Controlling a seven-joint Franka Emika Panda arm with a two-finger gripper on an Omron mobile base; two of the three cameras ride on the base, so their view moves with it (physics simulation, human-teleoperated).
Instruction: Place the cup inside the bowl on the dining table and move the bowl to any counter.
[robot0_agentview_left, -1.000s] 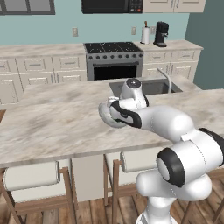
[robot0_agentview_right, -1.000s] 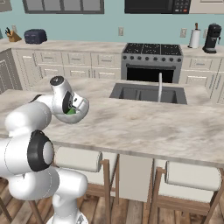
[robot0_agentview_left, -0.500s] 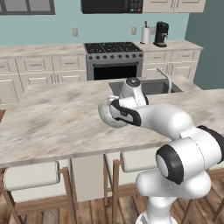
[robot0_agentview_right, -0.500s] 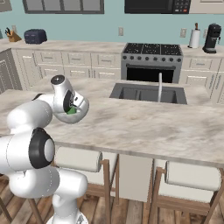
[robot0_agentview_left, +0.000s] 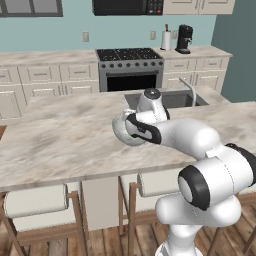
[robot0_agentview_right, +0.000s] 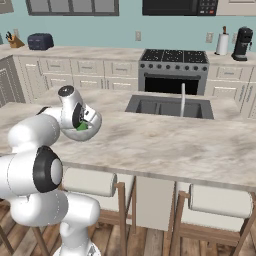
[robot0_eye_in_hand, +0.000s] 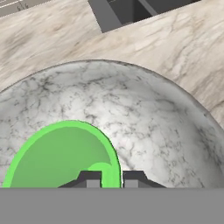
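The cup (robot0_eye_in_hand: 61, 155), bright green, sits inside the bowl (robot0_eye_in_hand: 157, 118), a wide pale marbled one standing on the long beige marbled counter (robot0_agentview_left: 60, 145) that serves as the dining table. In the hand view the end effector (robot0_eye_in_hand: 111, 179) is right over the cup, its two dark tips set narrowly on either side of the cup's rim; whether they grip it I cannot tell. From the right base view the cup (robot0_agentview_right: 83, 126) shows as a green patch in the bowl (robot0_agentview_right: 89, 131), partly hidden by the arm's wrist.

A dark sink (robot0_agentview_right: 170, 106) with a slim faucet (robot0_agentview_right: 183, 98) is cut into the slab just beyond the bowl. Cushioned stools (robot0_agentview_left: 35, 201) with wooden legs tuck under its near edge, over a wood plank floor (robot0_agentview_left: 105, 242).

Along the teal back wall runs a second worktop (robot0_agentview_right: 100, 52) with cream cabinets, a steel stove (robot0_agentview_right: 172, 70), a dark toaster (robot0_agentview_right: 41, 41), a knife block (robot0_agentview_right: 14, 41), a paper towel roll (robot0_agentview_right: 222, 44) and a black coffee maker (robot0_agentview_right: 243, 44).
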